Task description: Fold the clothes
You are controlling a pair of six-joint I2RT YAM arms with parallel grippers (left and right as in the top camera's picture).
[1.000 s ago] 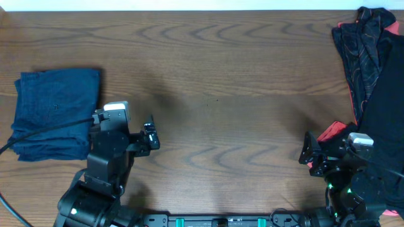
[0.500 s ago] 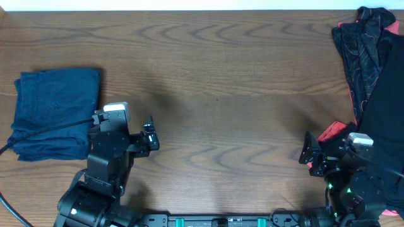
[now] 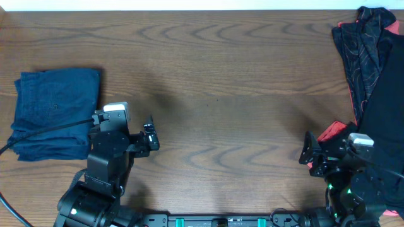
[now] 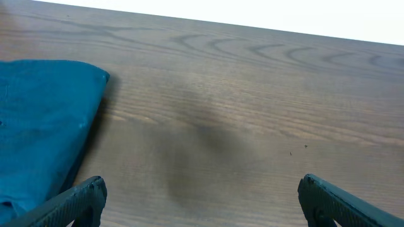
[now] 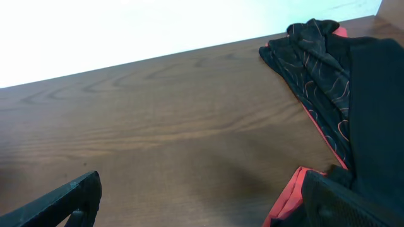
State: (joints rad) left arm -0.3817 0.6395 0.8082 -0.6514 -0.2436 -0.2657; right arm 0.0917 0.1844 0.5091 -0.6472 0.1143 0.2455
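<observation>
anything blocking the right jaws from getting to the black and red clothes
Nothing visible does. The right jaws stand open over the bare table. The black and red clothes lie just to their right, reaching close beside one of the jaws. Only bare wood and an edge of the clothes show between them.

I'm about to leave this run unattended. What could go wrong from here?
1. The left arm's cable hangs above the folded navy garment; an arm move could drag it and spoil the fold.
2. The black and red garments are bunched in a heap, so the open right gripper may pinch several layers at once.
</observation>
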